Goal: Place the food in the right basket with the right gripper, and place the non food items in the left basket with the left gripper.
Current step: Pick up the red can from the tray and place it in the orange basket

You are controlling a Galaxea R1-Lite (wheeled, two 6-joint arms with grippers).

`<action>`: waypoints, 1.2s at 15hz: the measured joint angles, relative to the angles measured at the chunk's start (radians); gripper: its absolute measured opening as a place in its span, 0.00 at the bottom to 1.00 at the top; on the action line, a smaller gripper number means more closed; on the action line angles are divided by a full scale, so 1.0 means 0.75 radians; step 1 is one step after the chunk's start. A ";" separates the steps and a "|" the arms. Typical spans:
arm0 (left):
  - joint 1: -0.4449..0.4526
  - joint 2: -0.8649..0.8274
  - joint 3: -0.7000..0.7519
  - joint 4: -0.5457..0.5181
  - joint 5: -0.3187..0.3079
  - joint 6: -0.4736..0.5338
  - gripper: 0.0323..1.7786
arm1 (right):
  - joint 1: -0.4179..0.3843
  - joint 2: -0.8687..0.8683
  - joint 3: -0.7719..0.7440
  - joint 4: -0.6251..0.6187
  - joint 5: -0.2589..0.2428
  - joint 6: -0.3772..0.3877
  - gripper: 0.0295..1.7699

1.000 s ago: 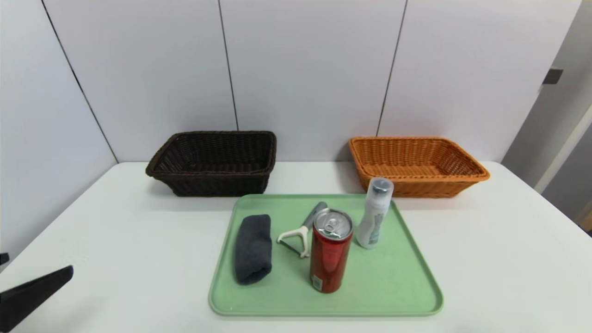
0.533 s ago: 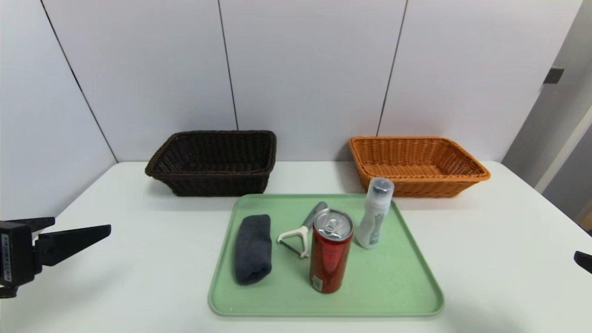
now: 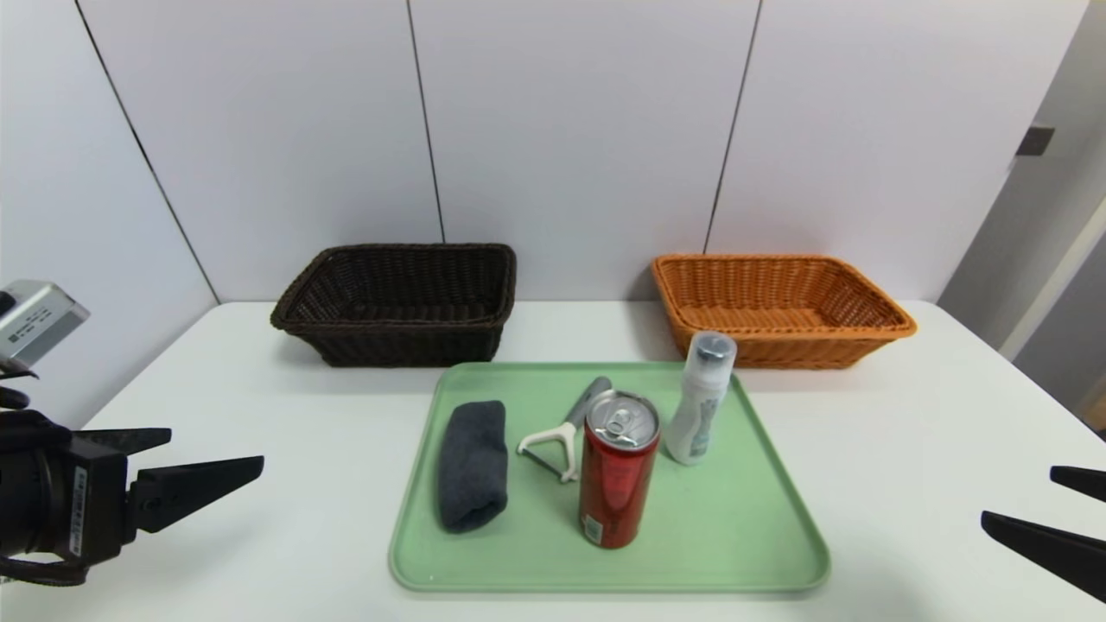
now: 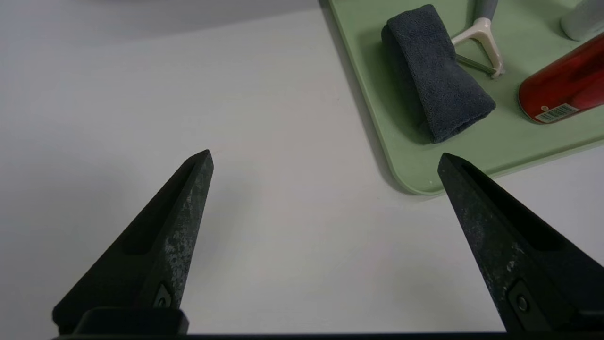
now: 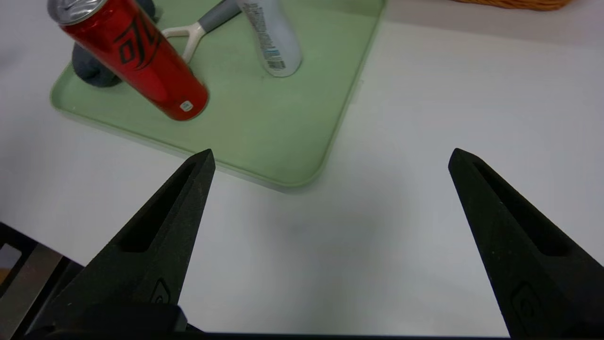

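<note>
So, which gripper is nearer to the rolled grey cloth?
Left. The left gripper hovers open beside the tray, on the cloth's side. The right gripper is beyond the tray's opposite edge.

Red drink can (image 3: 618, 471), slim, silver pull-tab top, upright on tray, just beside peeler (image 3: 558, 438) (white Y-head, grey handle, lying flat). White plastic bottle (image 3: 702, 403) with clear cap, upright, beyond can. Rolled dark grey cloth (image 3: 472, 462), lying lengthwise. Dark brown wicker basket (image 3: 399, 302) at rear left; orange wicker basket (image 3: 778, 308) at rear right, both holding nothing.
</note>
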 joint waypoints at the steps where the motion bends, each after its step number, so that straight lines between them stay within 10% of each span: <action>1: -0.013 0.006 0.000 -0.008 0.000 -0.001 0.95 | 0.050 0.027 0.015 -0.046 0.000 -0.016 0.97; 10: -0.027 0.062 -0.005 -0.067 0.009 -0.001 0.95 | 0.525 0.282 0.090 -0.419 -0.013 -0.058 0.97; 18: -0.026 0.072 -0.007 -0.067 0.009 -0.005 0.95 | 0.713 0.618 0.256 -1.018 -0.045 -0.078 0.97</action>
